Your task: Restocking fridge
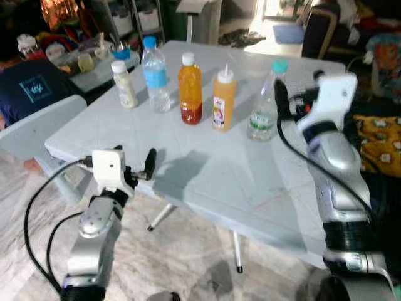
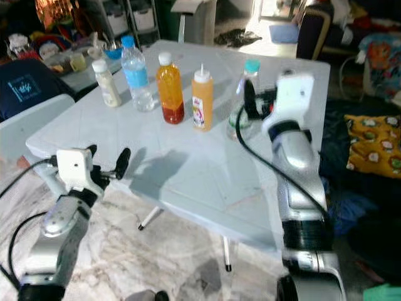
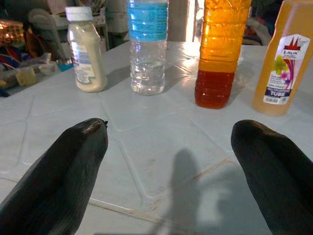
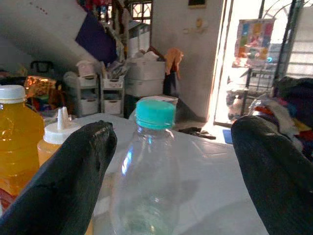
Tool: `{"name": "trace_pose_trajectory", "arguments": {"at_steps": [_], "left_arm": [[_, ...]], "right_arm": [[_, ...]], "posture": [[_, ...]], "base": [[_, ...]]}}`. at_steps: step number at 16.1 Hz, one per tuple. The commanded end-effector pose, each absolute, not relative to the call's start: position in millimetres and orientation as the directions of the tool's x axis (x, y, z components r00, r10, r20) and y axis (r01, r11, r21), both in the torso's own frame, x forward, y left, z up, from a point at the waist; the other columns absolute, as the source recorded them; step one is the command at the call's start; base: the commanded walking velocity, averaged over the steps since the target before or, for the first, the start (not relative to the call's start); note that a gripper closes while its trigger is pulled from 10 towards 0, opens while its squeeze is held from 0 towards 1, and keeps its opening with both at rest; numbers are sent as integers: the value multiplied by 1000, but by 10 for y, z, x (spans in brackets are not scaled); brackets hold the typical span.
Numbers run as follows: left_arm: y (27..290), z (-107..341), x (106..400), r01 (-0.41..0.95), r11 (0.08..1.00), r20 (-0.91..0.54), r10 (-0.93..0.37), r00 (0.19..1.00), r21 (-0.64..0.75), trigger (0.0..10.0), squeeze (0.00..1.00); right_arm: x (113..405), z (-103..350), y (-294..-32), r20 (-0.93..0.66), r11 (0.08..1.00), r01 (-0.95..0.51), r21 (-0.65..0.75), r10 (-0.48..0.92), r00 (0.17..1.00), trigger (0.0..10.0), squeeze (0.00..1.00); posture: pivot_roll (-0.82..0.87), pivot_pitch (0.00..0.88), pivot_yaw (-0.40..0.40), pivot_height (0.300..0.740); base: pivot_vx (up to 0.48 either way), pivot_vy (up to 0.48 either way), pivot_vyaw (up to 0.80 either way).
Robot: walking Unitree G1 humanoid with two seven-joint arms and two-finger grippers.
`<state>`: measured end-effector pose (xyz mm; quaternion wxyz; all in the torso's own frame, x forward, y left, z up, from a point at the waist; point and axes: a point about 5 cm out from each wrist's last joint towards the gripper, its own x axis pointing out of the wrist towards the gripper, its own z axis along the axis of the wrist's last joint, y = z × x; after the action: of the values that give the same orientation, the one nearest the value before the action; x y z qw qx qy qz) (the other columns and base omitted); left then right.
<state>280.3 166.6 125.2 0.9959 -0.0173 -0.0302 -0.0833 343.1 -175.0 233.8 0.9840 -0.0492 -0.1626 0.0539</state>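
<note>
Five upright capped bottles [image 1: 190, 88] in a row across the white table [image 1: 219, 175].

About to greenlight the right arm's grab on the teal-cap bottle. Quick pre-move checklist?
1. Right pincer open: ok.
2. Teal-cap bottle ahead of its fingertips: ok, roughly centred in the right wrist view.
3. Bottle upright, capped: ok.
4. Clearance from squeeze bottle beside it: ok, gap visible.
5. Fingers deep enough around the body: not yet.
6. Left pincer out of the way: ok, open, low at the table edge.
</note>
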Motion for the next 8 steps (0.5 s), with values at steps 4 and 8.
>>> {"name": "trace_pose_trajectory", "arguments": {"at_steps": [4,8], "left_arm": [[1740,1305,2771,167,986,51,-168,985,11,10000,0],[1774,1315,2716,178,983,33,-180,983,36,10000,0]], "right_arm": [[3567,2471,-1618,335,984,-130,-122,165,928,10000,0],[3769,2590,-1579,316,982,-127,-140,166,934,10000,0]], "posture": [[48,105,98,740],[77,120,113,740]], "base": [[0,0,0],[0,0,0]]}}
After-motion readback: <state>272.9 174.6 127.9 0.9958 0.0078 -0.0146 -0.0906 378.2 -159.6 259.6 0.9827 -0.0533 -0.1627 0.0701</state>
